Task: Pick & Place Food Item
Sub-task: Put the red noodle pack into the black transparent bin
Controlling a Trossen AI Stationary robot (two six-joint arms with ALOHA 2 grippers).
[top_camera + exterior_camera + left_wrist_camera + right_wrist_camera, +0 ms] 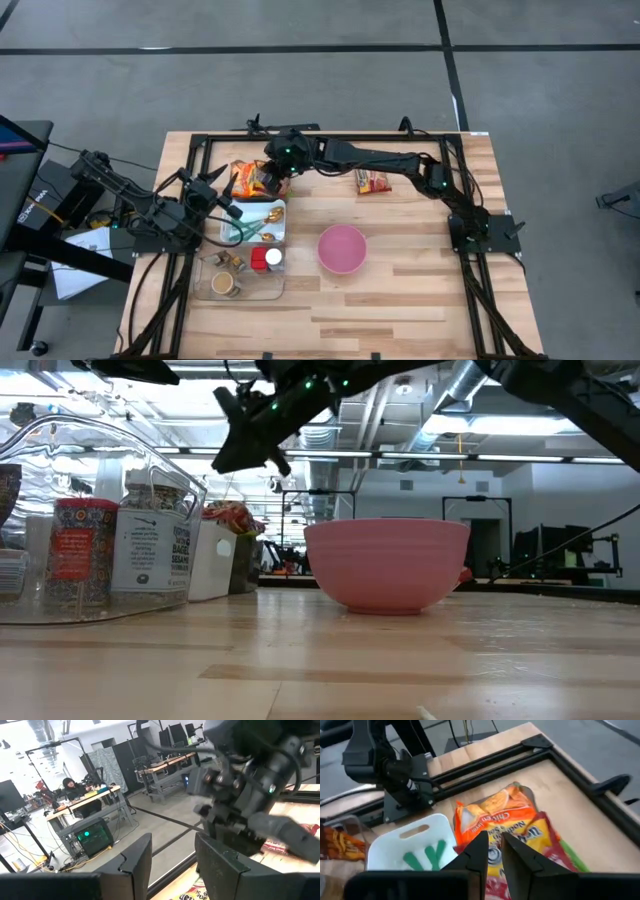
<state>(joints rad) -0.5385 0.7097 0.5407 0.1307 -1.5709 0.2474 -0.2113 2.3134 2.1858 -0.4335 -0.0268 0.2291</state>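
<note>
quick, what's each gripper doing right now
left gripper: open, holding nothing, beside the tray.
right gripper: nearly shut above the orange noodle packet; whether it grips cannot be told.

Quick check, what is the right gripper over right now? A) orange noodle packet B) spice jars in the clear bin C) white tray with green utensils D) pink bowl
A: the right gripper sits directly above the orange noodle packet, fingers nearly together; the high view places it at that packet too.

Overhead looks down; low level, near; both share pink bowl (342, 248).
</note>
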